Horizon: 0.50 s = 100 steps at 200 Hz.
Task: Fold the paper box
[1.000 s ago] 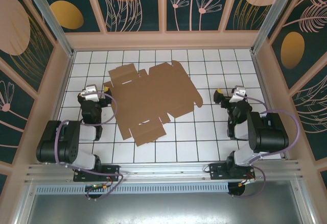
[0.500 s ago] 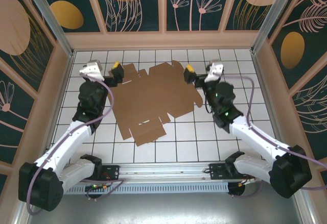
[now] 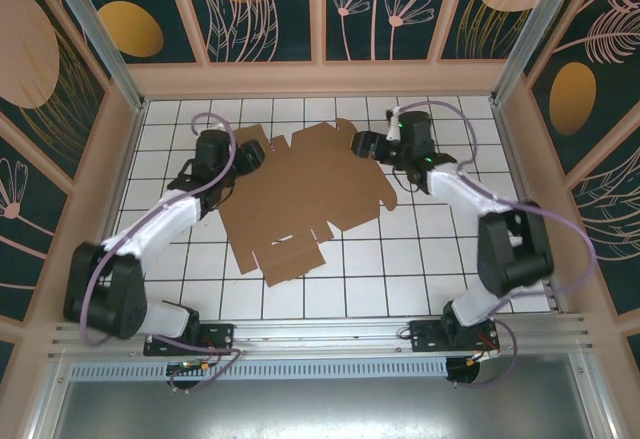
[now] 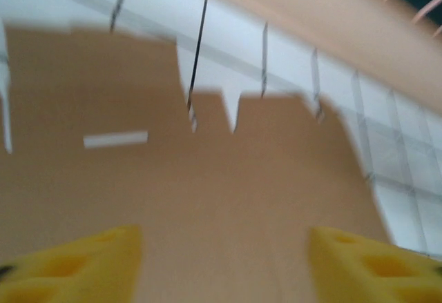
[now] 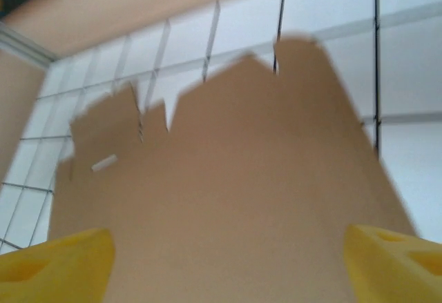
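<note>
The paper box (image 3: 300, 194) is a flat brown die-cut cardboard sheet with flaps and slots, lying on the white gridded table (image 3: 400, 269). My left gripper (image 3: 248, 154) hovers at the sheet's far left corner and my right gripper (image 3: 366, 145) at its far right corner. In the left wrist view the yellow fingers (image 4: 103, 255) of the left gripper (image 4: 224, 261) stand apart over the cardboard (image 4: 207, 179), nothing pinched. The right wrist view shows the same: the right gripper (image 5: 228, 258) has its yellow fingers (image 5: 394, 255) spread wide over the sheet (image 5: 242, 179). Both wrist views are blurred.
A raised tan rim (image 3: 320, 79) and patterned walls enclose the table on three sides. Bare grid squares lie right of the sheet and along the near edge (image 3: 350, 294). The arm bases sit on the metal rail (image 3: 320, 334) at the front.
Both arms have unfolded from beside the sheet and reached forward and inward to its far corners. The cardboard has stayed where it was.
</note>
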Each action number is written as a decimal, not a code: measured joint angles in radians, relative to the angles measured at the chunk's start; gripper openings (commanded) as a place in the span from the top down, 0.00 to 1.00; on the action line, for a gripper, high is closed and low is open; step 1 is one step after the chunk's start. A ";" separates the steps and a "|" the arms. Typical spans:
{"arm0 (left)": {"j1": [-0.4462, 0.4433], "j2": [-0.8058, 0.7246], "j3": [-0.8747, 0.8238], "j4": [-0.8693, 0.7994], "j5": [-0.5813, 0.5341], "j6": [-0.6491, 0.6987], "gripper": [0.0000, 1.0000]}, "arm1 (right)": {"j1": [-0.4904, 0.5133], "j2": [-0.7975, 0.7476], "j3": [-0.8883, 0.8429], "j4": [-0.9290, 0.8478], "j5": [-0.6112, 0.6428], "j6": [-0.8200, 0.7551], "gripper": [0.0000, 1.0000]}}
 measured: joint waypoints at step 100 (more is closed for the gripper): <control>0.000 0.283 0.034 -0.061 0.138 -0.009 1.00 | 0.067 0.430 0.299 -0.261 0.100 -0.128 0.96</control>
